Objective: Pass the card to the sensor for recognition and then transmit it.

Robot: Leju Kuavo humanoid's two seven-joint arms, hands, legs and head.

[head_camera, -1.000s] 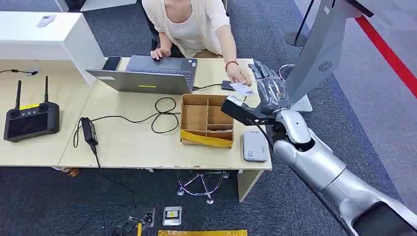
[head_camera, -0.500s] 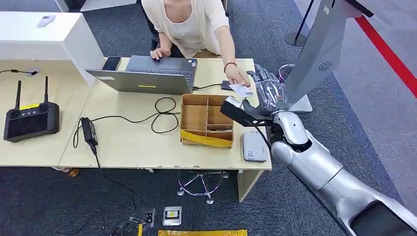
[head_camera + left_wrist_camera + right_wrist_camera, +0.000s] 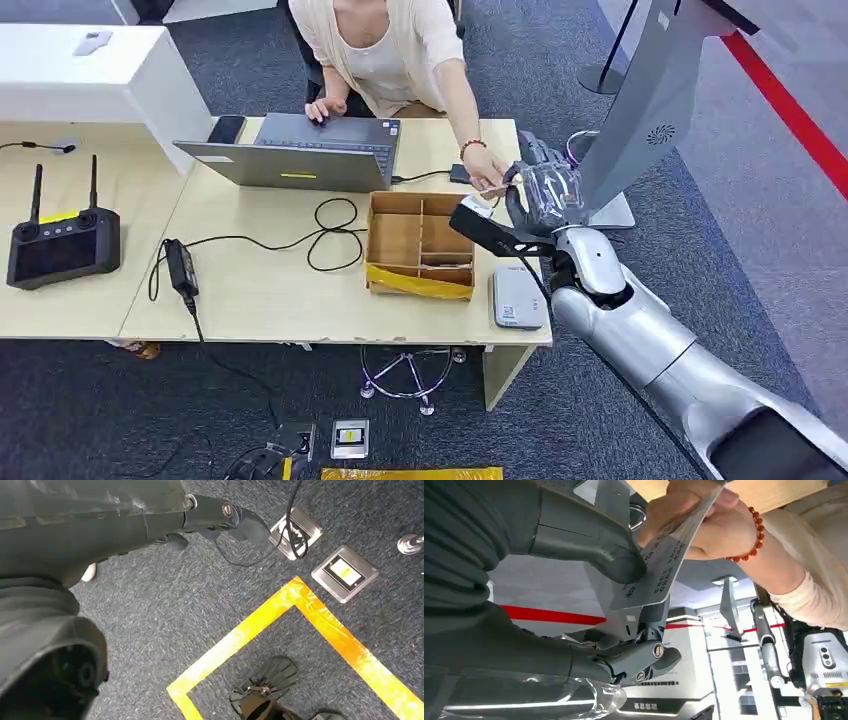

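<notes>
Pinching printed card [image 3: 659, 565], lettering unreadable

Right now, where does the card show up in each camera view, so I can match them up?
Head view: the card sits at the table's far right end, between the person's hand and the right hand.
Left wrist view: not in it; it looks at carpet and yellow floor tape.
Right wrist view: the card fills the centre, under the thumb.
Shared landmark: the person's beaded bracelet.
</notes>
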